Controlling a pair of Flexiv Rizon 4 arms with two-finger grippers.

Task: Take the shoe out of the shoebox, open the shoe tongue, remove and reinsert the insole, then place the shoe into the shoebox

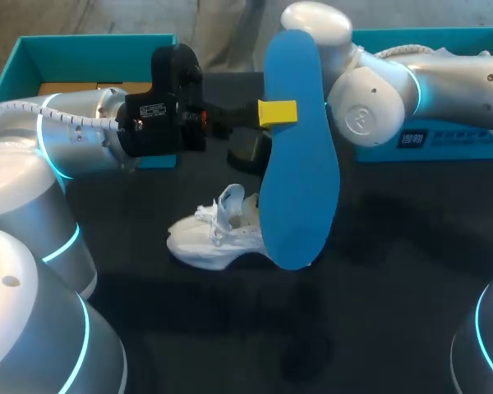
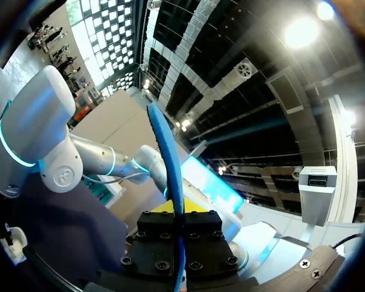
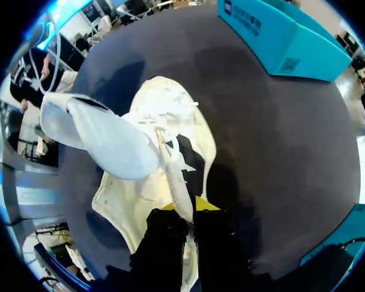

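While the left gripper (image 1: 279, 112) holds the insole (image 1: 300, 189) upright — the right gripper (image 3: 184, 210) pinches the shoe (image 3: 128, 194).

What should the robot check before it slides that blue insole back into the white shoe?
1. Left gripper shut on blue insole: ok.
2. Right gripper clamped on the edge of the white shoe: ok.
3. Tongue folded back: ok.
4. Shoe opening unblocked: ok, the dark inside shows.
5. Insole's toe end aimed at the opening: cannot tell.
6. Insole inside shoe: not ok, it is held upright outside.
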